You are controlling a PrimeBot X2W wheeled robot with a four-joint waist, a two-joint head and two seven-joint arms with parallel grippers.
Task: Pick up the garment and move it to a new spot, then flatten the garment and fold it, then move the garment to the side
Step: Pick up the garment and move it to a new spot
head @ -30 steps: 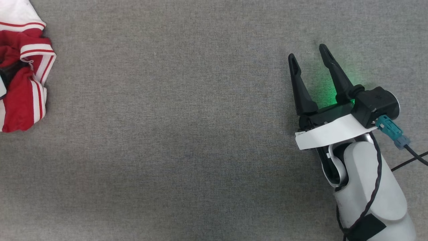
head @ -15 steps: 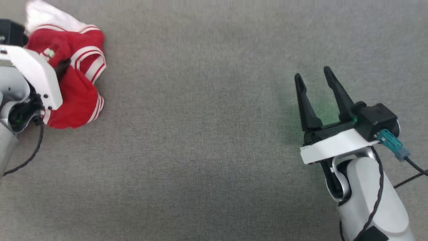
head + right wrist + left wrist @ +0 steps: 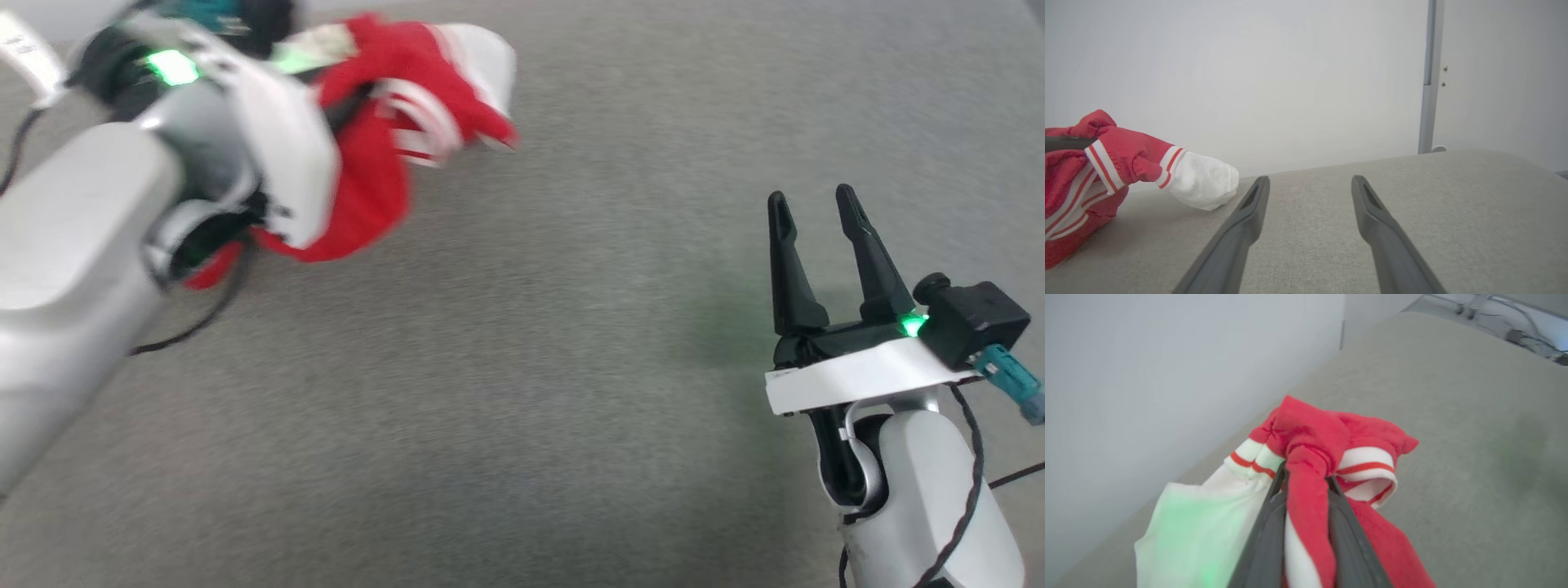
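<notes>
Ok so quick one. We've got the left gripper (image 3: 1306, 475) clamped on the garment (image 3: 1310, 433). In the left wrist cam both dark fingers (image 3: 1267, 522) are pinched in on a rolled fold of red fabric, w/ a bit of white stripe squeezed btwn them lower down. The rest of the jersey is bunched round the fingertips, w/ red/white striped trim on either side. A white panel hangs off to the left w/ a green glow on it.

In the head cam the garment (image 3: 367, 188) sits top left, a crumpled red+white wad right at the end of the pale left forearm (image 3: 65, 220). It's pretty blurry there, so we can't read any lettering, and the fingers are mostly buried in cloth. There's a green light (image 3: 171, 67) on that wrist.

The right gripper (image 3: 808, 196) is lower right in the head cam, well apart from the jersey. Its fingers are spread wide w/ nothing btwn them, over the grey fabric surface (image 3: 522, 392).

From the right wrist cam the garment (image 3: 1122, 157) is off to the left. The white sleeve end pokes out clear of the surface w/ a shadow under it. Whether the lowest red part touches the surface, we can't tell tbh. There's a plain pale wall (image 3: 1249, 61) behind it all.
</notes>
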